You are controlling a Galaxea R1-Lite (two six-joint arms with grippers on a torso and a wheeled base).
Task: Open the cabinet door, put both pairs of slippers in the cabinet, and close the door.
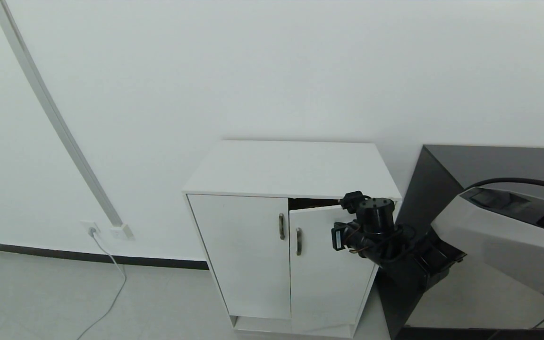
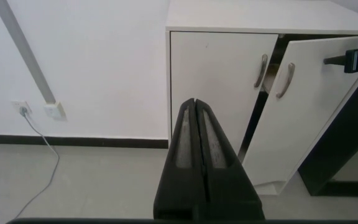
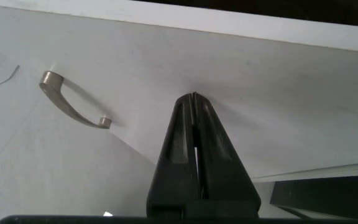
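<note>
Cabinet (image 1: 291,167) stands low centre against the wall, with a black unit (image 1: 489,165) at its 3 o'clock. Left door (image 1: 243,255) sits flush. Right door (image 1: 324,283) is ajar, with a dark gap along its 12 o'clock edge. Whether the slippers are inside is hidden behind the doors. Right hand (image 3: 194,102) has its fingers pressed together, grips nothing, and its tip rests against the outer face of the right door. The door's handle (image 1: 298,241) is at the hand's 9 o'clock, apart from it. Left hand (image 2: 194,106) is also closed and empty, held back from the cabinet and aimed toward the face of the left door. Judgement: the step is pushing the right door shut, since a closed tip on the outer face suits pushing, not pulling. To do it well, press square to the panel so the tip does not skid across the smooth face. Contact nearer the handle edge, away from the hinge side at 3 o'clock, should give better leverage. Push slowly and evenly until the gap at 12 o'clock disappears and the door lines up with its neighbour. Keep the left hand out of the seam.
</note>
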